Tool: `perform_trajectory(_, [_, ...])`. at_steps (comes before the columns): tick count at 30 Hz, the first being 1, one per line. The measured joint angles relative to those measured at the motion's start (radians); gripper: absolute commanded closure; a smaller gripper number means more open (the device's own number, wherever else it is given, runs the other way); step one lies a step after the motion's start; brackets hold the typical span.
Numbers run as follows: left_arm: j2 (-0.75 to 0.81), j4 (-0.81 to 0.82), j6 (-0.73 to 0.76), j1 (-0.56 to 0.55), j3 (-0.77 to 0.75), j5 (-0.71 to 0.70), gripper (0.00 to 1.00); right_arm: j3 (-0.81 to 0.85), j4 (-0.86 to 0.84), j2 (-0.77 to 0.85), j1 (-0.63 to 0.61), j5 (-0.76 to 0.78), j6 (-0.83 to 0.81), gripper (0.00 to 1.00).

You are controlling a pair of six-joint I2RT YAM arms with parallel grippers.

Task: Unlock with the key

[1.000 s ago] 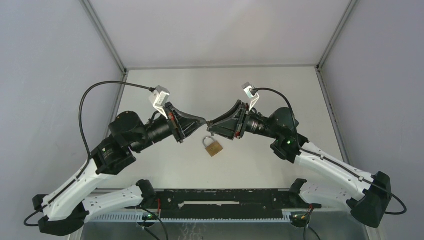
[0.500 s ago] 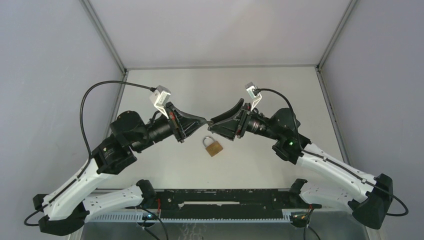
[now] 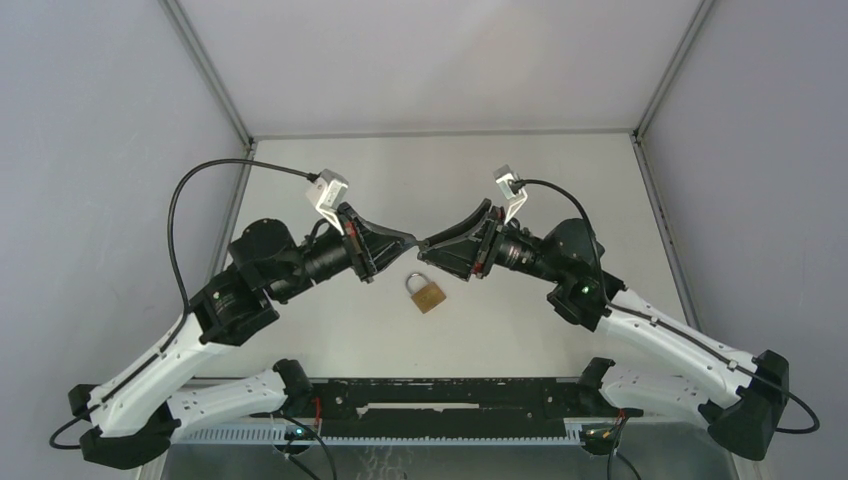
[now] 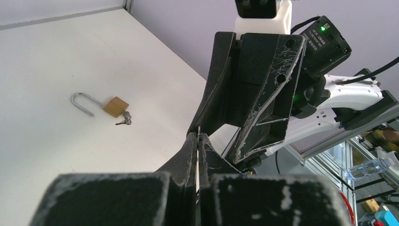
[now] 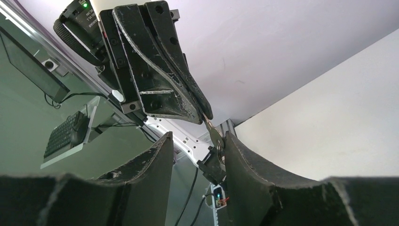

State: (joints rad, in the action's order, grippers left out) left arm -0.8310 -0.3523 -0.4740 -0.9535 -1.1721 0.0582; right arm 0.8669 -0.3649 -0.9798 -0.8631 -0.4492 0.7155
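Brass padlock (image 3: 428,293): lies flat on the desk (image 3: 520,180), nearest of the task's things to the arm bases. It has not shifted over the last second. A small metal piece (image 4: 123,120) sits against the padlock's body end. It is a second key. The shackle is not latched.

Above and just beyond the padlock, your two hands meet tip to tip in the air.
- Left hand (image 3: 412,241): clamped tight on the key (image 5: 215,137), one end pinched between its fingers and the rest sticking out toward the other hand.
- Right hand (image 3: 428,246): fingers part-spread, straddling the free end of the key. The key sits close against one finger and there is a clear gap to the other. I judge this is no grip yet.

Change over the last second: the left arm has eased slightly further beyond the padlock, and the right hand has turned a little about the key. The meeting point has barely moved.

Reading: you look to be mid-handover or regrasp, so the key has not gone near the padlock and the task is still early. Close the right hand squarely on the free end before the left lets go. A slip would drop the key on or beside the padlock.
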Motion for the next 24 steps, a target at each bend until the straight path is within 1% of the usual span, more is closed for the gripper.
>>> perform_trajectory(5, [-0.002, 0.000, -0.005, 0.000, 0.000, -0.002, 1.00, 0.000, -0.003, -0.008, -0.002, -0.003, 0.000, 0.59])
perform_trajectory(13, [0.000, 0.003, -0.009, 0.000, 0.000, -0.003, 1.00, 0.000, -0.011, -0.021, -0.002, -0.009, 0.003, 0.63])
perform_trajectory(20, [0.002, 0.011, -0.018, 0.000, 0.000, -0.002, 1.00, 0.000, -0.025, -0.031, -0.002, -0.011, 0.011, 0.74])
perform_trajectory(24, [0.005, 0.014, -0.023, 0.000, 0.000, -0.002, 1.00, 0.000, -0.037, -0.038, -0.001, -0.011, 0.025, 0.76])
